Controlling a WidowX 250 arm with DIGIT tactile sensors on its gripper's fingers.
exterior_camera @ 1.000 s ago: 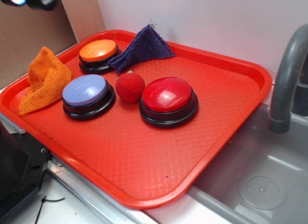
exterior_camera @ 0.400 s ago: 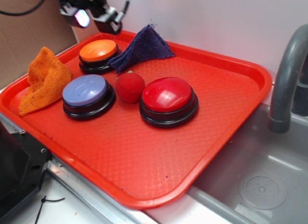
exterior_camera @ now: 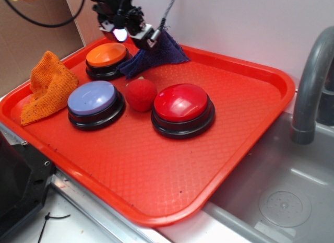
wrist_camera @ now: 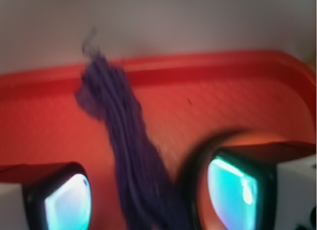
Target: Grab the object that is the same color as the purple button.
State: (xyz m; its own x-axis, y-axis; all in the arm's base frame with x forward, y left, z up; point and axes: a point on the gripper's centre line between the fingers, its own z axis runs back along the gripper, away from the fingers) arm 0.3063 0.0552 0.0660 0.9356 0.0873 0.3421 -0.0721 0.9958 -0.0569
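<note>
The dark purple knitted cloth (exterior_camera: 156, 52) stands in a peaked fold at the back of the red tray (exterior_camera: 156, 164), just right of the orange button. In the wrist view the cloth (wrist_camera: 126, 156) runs as a blurred ridge between my two fingers. My gripper (exterior_camera: 134, 33) hovers open just above and left of the cloth's peak, touching nothing; in the wrist view the gripper (wrist_camera: 148, 200) straddles the ridge with gaps on both sides. The purple button (exterior_camera: 93, 98), lavender dome on black base, sits at the tray's front left.
An orange-topped button (exterior_camera: 106, 55) lies below and to the left of my gripper. A fuzzy red ball (exterior_camera: 141, 94) and a large red button (exterior_camera: 181, 104) sit mid-tray. An orange cloth (exterior_camera: 48, 83) drapes the left rim. A grey faucet (exterior_camera: 312, 81) and sink (exterior_camera: 284, 191) are on the right.
My gripper has come in from the upper left and dropped toward the purple cloth, now over the orange button's back edge. Nothing on the tray has moved.
</note>
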